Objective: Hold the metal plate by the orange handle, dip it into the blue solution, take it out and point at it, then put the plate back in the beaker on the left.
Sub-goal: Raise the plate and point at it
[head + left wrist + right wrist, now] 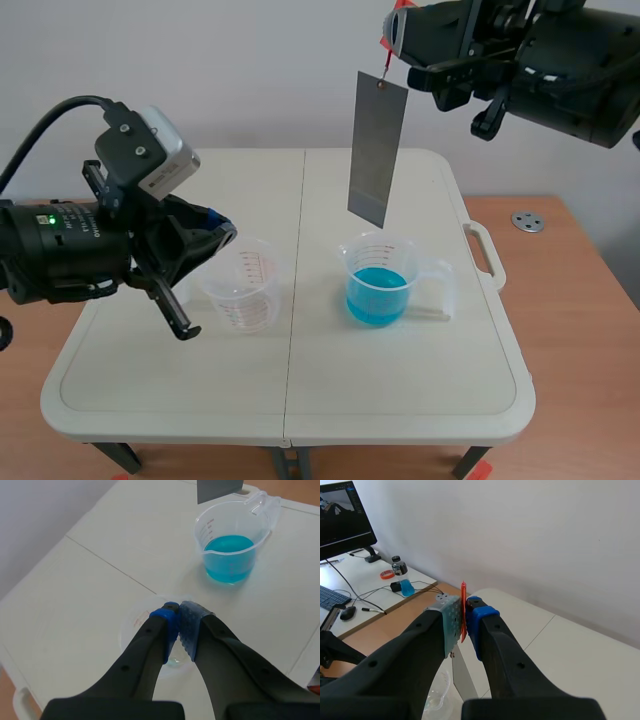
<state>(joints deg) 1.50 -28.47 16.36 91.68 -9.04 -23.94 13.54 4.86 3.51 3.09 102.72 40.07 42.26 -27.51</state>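
Cream table (400, 400) carries both beakers. Metal plate (377, 150) hangs just above the blue-solution beaker (380, 285), right gripper (464, 617) clamped on its orange handle (463, 600). Left gripper (178, 620), closed on nothing, hovers over the empty beaker (243, 290) beside it. Pointing seems next: move left gripper toward the plate.

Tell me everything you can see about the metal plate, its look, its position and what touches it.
The metal plate is a long, thin, flat rectangle of dull grey metal, with a small dot, perhaps a hole, near its top. It hangs in the air, nearly upright and slightly tilted, above the beaker of blue solution; its lower edge is clear of the rim and the liquid. Only its orange handle at the top is touched, pinched between the pads of the right end effector.
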